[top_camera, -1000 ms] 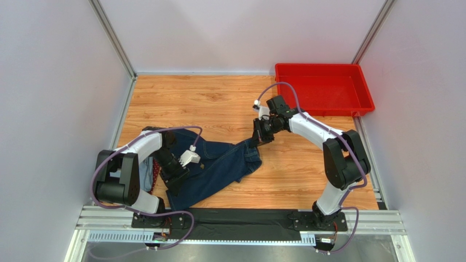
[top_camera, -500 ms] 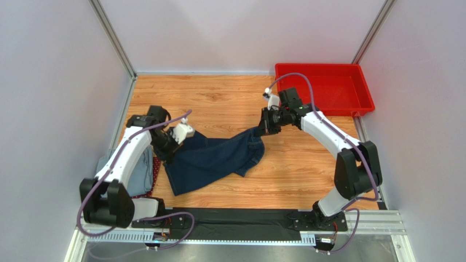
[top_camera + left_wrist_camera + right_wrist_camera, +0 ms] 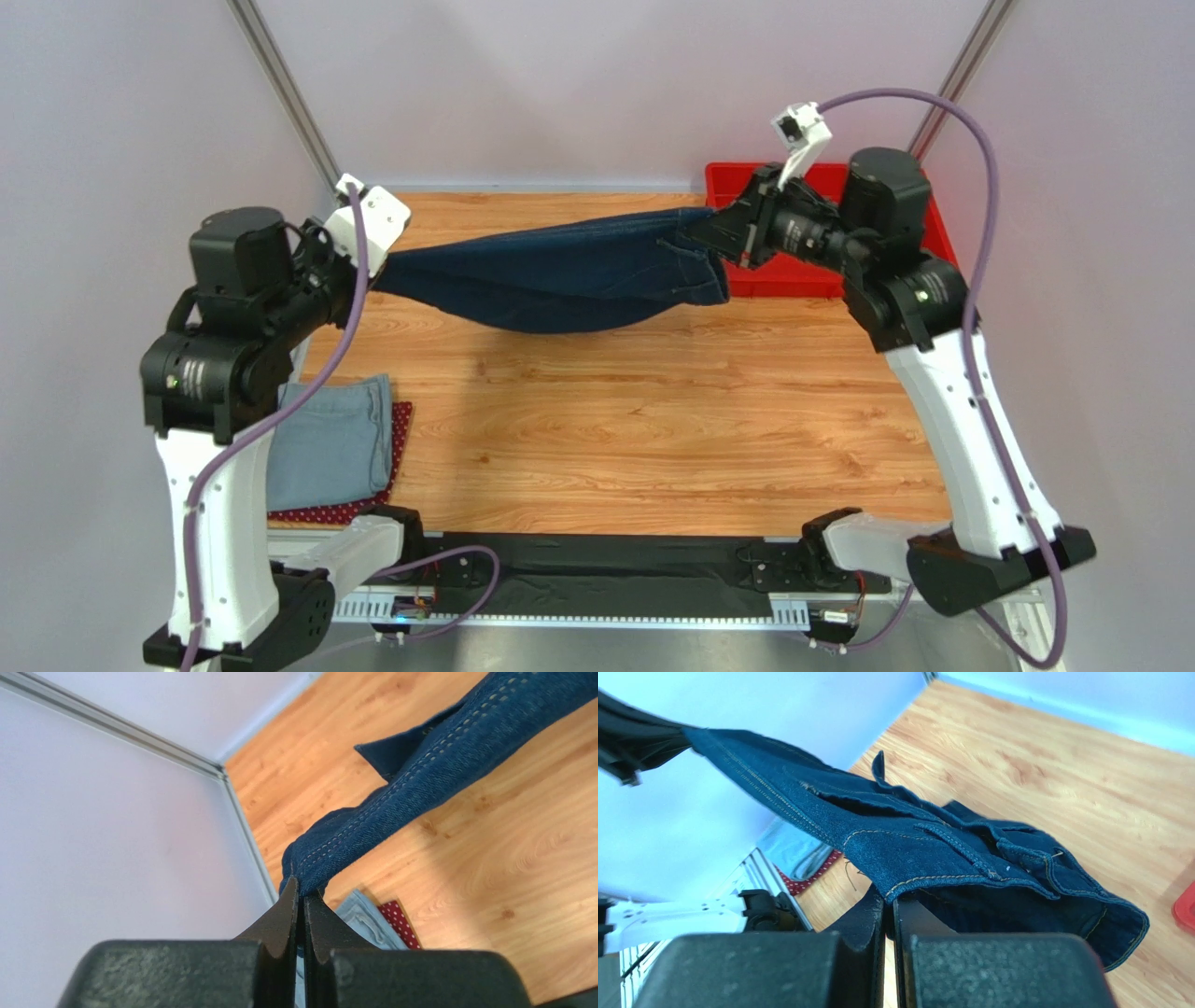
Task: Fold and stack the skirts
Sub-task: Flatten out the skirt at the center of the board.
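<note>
The dark navy denim skirt (image 3: pixel 561 273) hangs stretched in the air between both arms, high over the back of the table. My left gripper (image 3: pixel 376 266) is shut on its left end, and the stitched edge (image 3: pixel 365 822) runs away from the jaws. My right gripper (image 3: pixel 730 235) is shut on its right end, pinching the waistband (image 3: pixel 927 875). The light blue-grey denim skirt (image 3: pixel 334 437) lies folded at the front left, on top of the dark red dotted skirt (image 3: pixel 397 427), whose edge peeks out.
A red plastic tray (image 3: pixel 821 273) stands at the back right corner, partly behind my right arm. White walls enclose the wooden table (image 3: pixel 631 420) on three sides. A black rail (image 3: pixel 603 567) carries the arm bases along the near edge.
Both arms have risen and pulled apart, lifting the navy skirt off the table and stretching it in the air. The left gripper closed on the skirt's end.
</note>
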